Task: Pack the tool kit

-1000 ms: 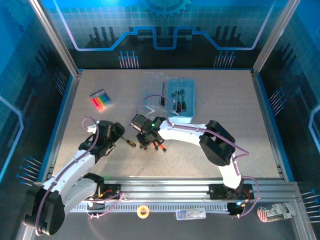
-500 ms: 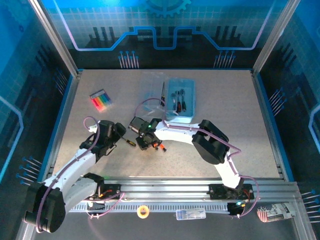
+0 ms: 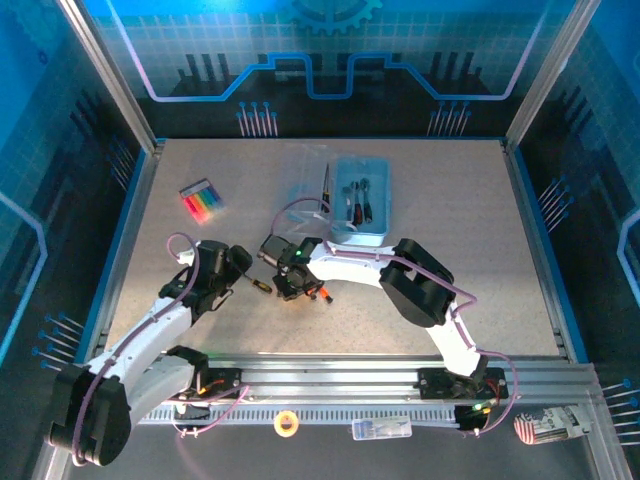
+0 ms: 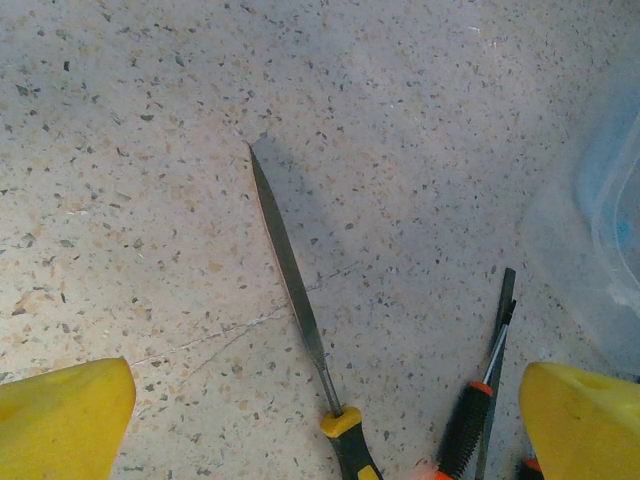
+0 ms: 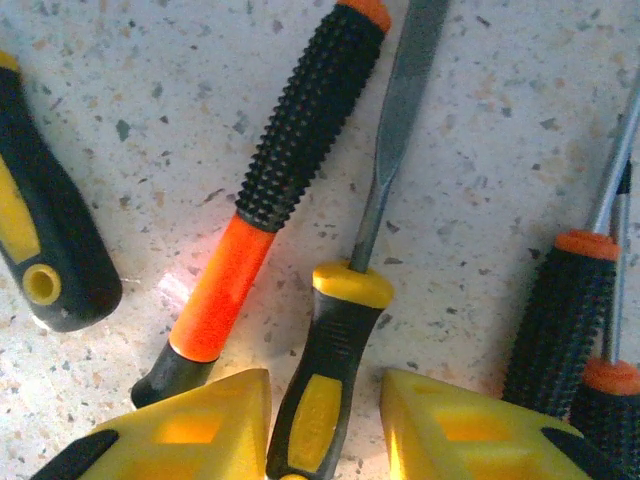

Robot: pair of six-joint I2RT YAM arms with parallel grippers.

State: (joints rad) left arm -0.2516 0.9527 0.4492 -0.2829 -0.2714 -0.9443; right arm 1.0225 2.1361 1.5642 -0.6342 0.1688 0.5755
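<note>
The light blue tool case [image 3: 375, 222] lies open at mid-table with several tools inside and its clear lid [image 3: 303, 172] to the left. In front of it, loose tools lie on the table. My right gripper [image 3: 293, 284] is down over them. A yellow-and-black file handle [image 5: 335, 350] lies between its yellow fingers [image 5: 210, 420], with a narrow gap still visible on the right side. An orange-and-black screwdriver [image 5: 290, 150] lies just left of it. My left gripper [image 3: 226, 270] stands wide open over another file [image 4: 290, 270], with nothing held.
More orange-and-black handles [image 5: 565, 320] lie right of the right gripper, and a black-and-yellow handle [image 5: 40, 250] to its left. A pack of coloured markers [image 3: 202, 200] sits at the far left. The translucent case edge [image 4: 600, 250] is near the left gripper.
The right arm has come down a little over the loose tools, and its jaws have narrowed around the file handle. The left arm has not moved.
</note>
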